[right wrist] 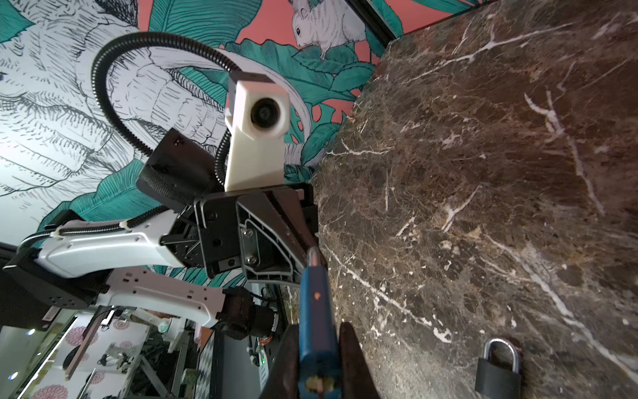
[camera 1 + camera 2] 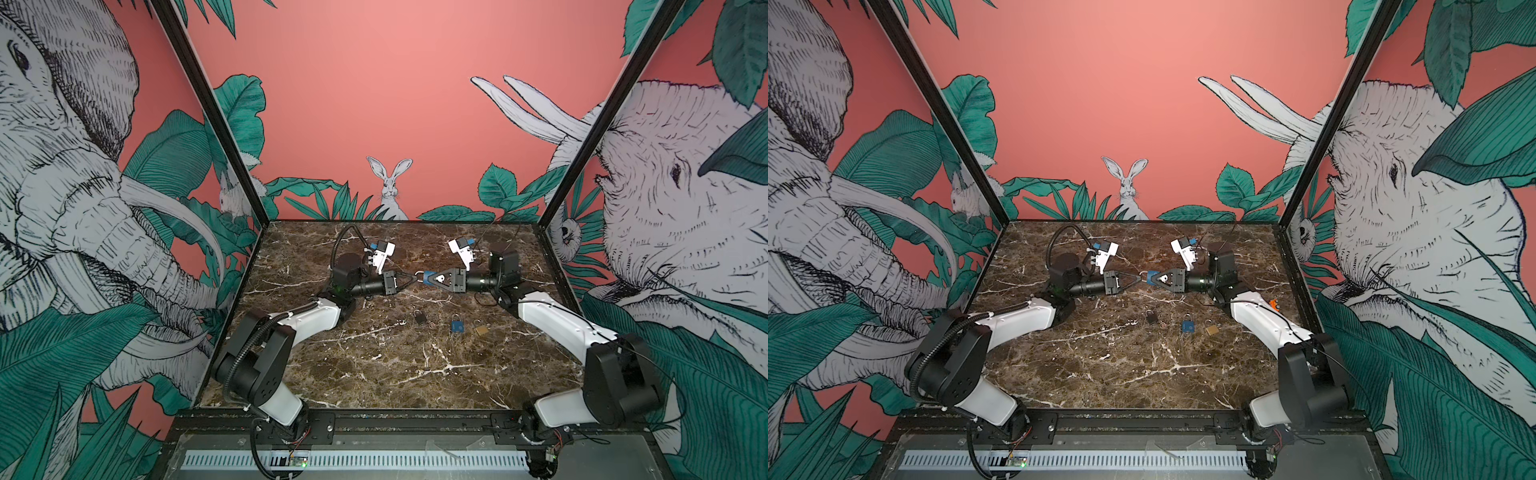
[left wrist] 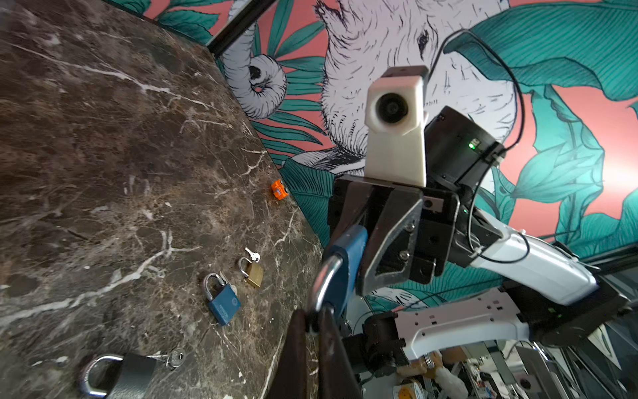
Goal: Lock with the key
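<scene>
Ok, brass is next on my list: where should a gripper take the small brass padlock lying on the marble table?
Take the small brass padlock by its squarish body, probably from straight above, closing across its narrow side edges. It lies flat on the marble table, so the broad faces are unreachable, and its silver shackle looks open and may swivel.

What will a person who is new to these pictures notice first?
Over the marble table, the left tool and the right tool meet, both shut on one blue padlock in the air. A black padlock, a second blue padlock and a brass padlock lie on the table nearer the camera. Big drawn elephants cover the side walls.
</scene>
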Motion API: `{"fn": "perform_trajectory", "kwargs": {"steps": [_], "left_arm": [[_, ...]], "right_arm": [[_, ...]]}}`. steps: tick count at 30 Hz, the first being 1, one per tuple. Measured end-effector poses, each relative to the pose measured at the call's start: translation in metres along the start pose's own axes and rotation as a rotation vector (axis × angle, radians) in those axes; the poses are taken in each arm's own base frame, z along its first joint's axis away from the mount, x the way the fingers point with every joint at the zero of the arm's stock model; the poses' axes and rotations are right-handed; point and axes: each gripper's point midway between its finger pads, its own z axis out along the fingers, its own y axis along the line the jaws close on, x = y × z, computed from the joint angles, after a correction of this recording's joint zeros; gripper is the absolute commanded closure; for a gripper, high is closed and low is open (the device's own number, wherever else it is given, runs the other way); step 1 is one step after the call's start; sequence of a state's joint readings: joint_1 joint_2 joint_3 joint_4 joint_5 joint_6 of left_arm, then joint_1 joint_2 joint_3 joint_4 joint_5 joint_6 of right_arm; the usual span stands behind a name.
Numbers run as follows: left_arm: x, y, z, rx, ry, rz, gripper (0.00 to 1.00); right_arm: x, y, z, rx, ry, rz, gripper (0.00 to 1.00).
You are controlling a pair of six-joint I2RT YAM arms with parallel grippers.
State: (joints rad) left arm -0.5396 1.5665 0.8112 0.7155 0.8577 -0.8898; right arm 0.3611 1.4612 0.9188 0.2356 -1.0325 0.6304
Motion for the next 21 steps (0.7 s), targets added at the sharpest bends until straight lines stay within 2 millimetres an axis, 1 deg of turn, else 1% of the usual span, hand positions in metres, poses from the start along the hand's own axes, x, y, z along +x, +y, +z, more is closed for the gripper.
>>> {"fn": "perform_trajectory", "kwargs": {"steps": [3,6,15,19,21], "left_arm": [[0.0,0.012,-0.002,-0.051,-0.011,-0.017,1.0],[0.004,0.019,-0.004,-0.089,-0.003,-0.024,1.0],[0.004,0.021,-0.01,-0.114,-0.006,-0.006,1.0],[0.002,0.019,-0.014,-0.124,-0.008,0.01,1.0],[0.001,0.02,-0.018,-0.162,-0.017,0.021,1.0]], "right_arm": [[0.001,-0.01,0.006,0.009,-0.005,0.021,1.0],[0.008,-0.015,0.01,0.016,0.0,0.04,1.0],[0.014,-0.011,0.012,0.061,0.005,0.008,1.0],[0.017,-0.008,0.008,0.081,0.005,-0.006,1.0],[0.019,-0.007,0.005,0.099,0.004,-0.013,1.0]]}}
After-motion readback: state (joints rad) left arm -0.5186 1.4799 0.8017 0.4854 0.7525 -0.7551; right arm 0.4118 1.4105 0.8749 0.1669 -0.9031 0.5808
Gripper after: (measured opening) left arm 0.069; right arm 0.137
